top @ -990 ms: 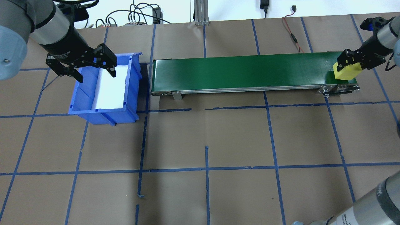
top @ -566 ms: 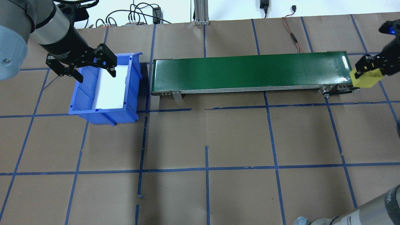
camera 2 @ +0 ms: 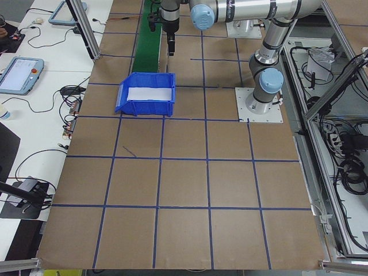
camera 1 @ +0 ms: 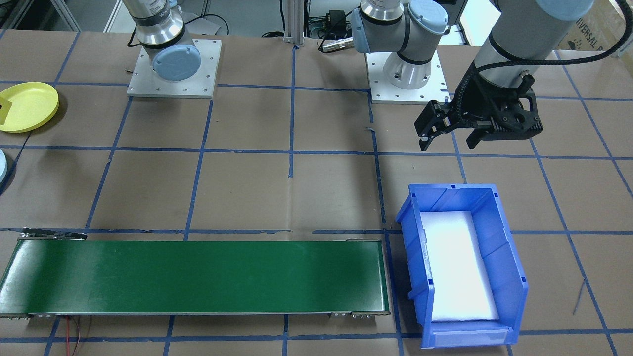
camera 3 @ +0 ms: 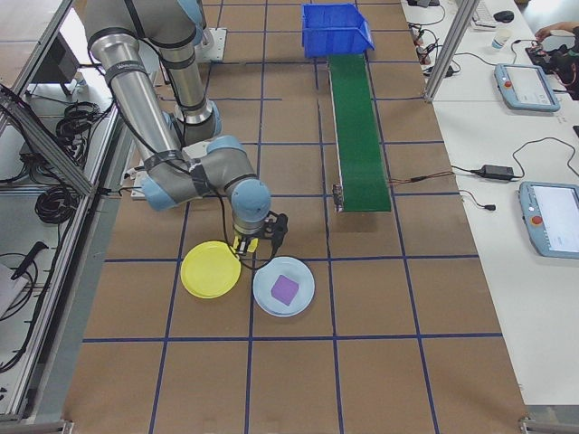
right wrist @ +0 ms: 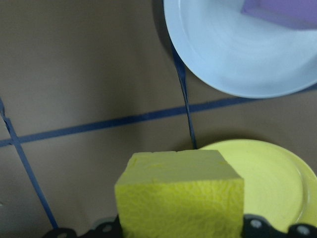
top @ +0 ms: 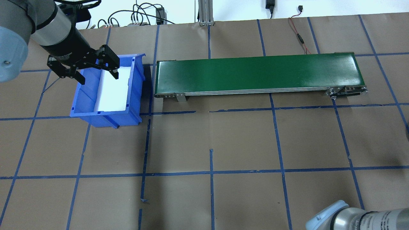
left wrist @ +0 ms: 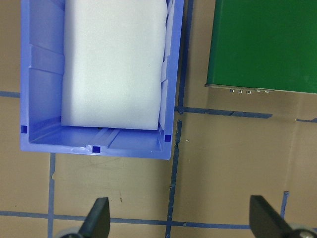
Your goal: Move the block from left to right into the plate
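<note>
Block [right wrist: 181, 193] in right gripper [right wrist: 181, 229]; no legible writing

A blue bin [camera 1: 462, 262] lined with a white foam pad [camera 1: 457, 264] sits on the brown, blue-taped surface [top: 243, 143], just beside 1 end of a green conveyor [top: 258, 74]. Near the conveyor's other end, a pale blue plate [camera 3: 284, 287] holds 1 purple block [camera 3: 284, 288]. Red and black wires [top: 298, 35] trail past the conveyor. On side benches lie 2 tablets [camera 3: 550, 218], a cup [camera 3: 499, 37] and loose cables [camera 2: 54, 152].
</note>
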